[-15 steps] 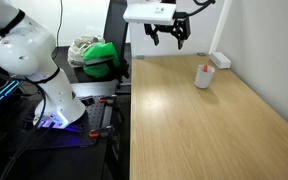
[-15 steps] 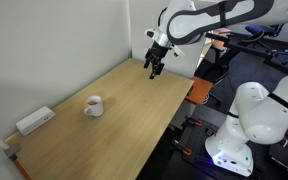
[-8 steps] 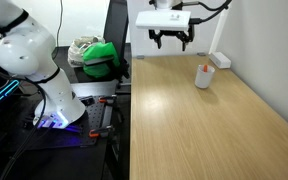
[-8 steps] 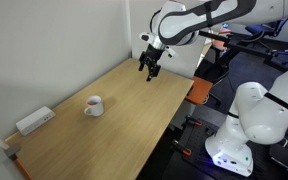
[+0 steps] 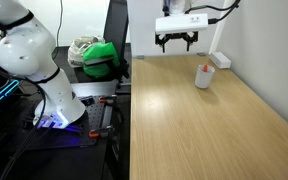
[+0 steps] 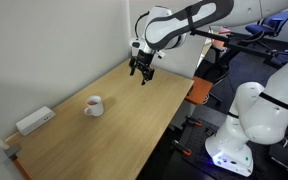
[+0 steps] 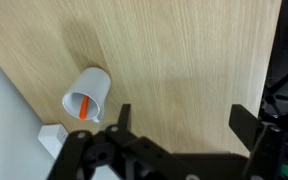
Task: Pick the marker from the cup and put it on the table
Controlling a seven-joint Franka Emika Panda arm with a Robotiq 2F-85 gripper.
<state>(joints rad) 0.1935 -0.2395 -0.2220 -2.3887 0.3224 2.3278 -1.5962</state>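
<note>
The small white cup (image 5: 203, 75) stands on the light wood table (image 5: 204, 125) near the wall; it also shows in an exterior view (image 6: 93, 105) and the wrist view (image 7: 88, 96). The orange-red marker (image 7: 85, 104) stands inside the cup, its top showing above the rim (image 5: 203, 66). My gripper (image 5: 176, 42) hangs open and empty above the table's far end, well apart from the cup; it also shows in an exterior view (image 6: 142, 73) and the wrist view (image 7: 180, 118).
A white box lies by the wall beyond the cup. A green bag (image 5: 100, 57) and the white robot base (image 5: 44, 85) stand off the table's side. A wall runs along the table's far edge.
My gripper has moved over the table toward the cup's side, staying open. The cup and marker have not moved.
</note>
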